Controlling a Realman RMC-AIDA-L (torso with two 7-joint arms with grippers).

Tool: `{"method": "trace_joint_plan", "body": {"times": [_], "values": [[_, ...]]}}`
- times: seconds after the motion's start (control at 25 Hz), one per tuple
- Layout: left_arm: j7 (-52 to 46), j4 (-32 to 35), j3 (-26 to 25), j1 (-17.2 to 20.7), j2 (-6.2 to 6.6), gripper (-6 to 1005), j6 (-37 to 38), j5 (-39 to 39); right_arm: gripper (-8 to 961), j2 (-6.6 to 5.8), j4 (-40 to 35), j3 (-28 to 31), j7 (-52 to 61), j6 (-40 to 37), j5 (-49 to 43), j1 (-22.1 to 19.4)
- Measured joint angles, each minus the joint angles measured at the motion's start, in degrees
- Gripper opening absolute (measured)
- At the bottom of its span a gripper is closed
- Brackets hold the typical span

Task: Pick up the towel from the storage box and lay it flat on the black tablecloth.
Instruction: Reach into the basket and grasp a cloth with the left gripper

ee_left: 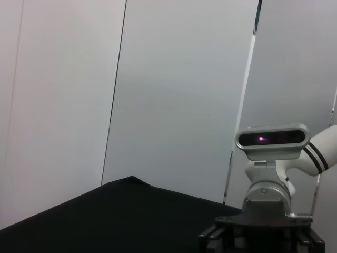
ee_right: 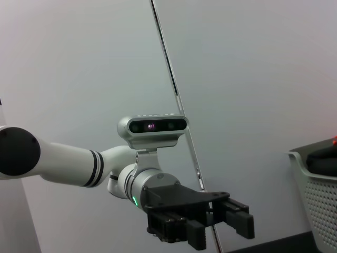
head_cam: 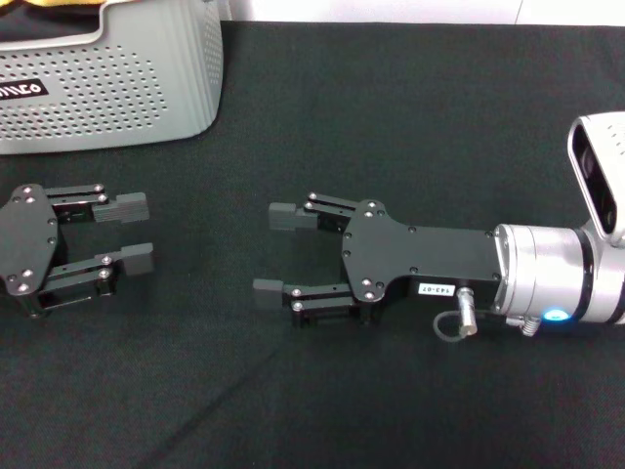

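Head view: storage box [head_cam: 107,83] (towel [head_cam: 54,12] inside)

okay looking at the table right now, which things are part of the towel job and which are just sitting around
Part of the job:
- towel, a yellow bit showing in the box
- storage box, far left
- black tablecloth
- left gripper, jaws open over the cloth
- right gripper, jaws open over the cloth

Just sitting around:
- nothing else on the cloth; only the pale wall panels behind

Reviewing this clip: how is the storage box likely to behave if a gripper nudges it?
The storage box looks like thin perforated plastic, so probably light and apt to slide on the black tablecloth. Its broad base suggests sliding rather than tipping.
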Motion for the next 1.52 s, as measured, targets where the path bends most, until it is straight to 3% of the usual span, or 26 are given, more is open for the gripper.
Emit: {"method": "trace_joint_plan", "body": {"times": [0.64,0.76,0.96,1.0,1.16,1.24,1.36,1.52], "values": [[0.20,0.49,0.00,-0.71,0.03,534,-0.06,-0.01,859,-0.05,-0.06,0.70,-0.81,-0.18,0.41,-0.24],[-2.89,2.38,-1.85,-0.87,0.12,533,-0.15,-1.06,859,-0.09,0.02,1.73,-1.29,-0.07,0.40,-0.73],[-14.11,8.83,-6.98,-1.57,-1.49,531,-0.18,-4.39,860,-0.20,1.76,3.59,-1.65,-0.02,0.42,-1.20],[-17.07,11.80,-7.43,-1.88,-2.17,531,-0.16,-5.27,860,-0.18,2.49,3.94,-1.69,-0.13,0.43,-1.22],[-30.49,39.11,-6.89,-2.22,-9.18,522,-5.16,-5.79,860,-0.01,3.68,4.21,-2.46,-0.13,0.62,-1.27],[-35.36,49.71,-4.63,-1.82,-10.66,520,-10.94,-2.00,860,0.02,3.88,4.22,-2.77,0.07,0.63,-1.31],[-46.44,62.70,4.75,-0.48,-10.48,517,-25.09,6.54,859,0.04,4.13,4.32,-3.19,-0.14,0.65,-2.36],[-52.67,68.56,13.56,-0.38,-10.39,514,-39.75,20.25,859,0.03,4.38,4.63,-4.41,-0.62,0.68,-4.38]]}}
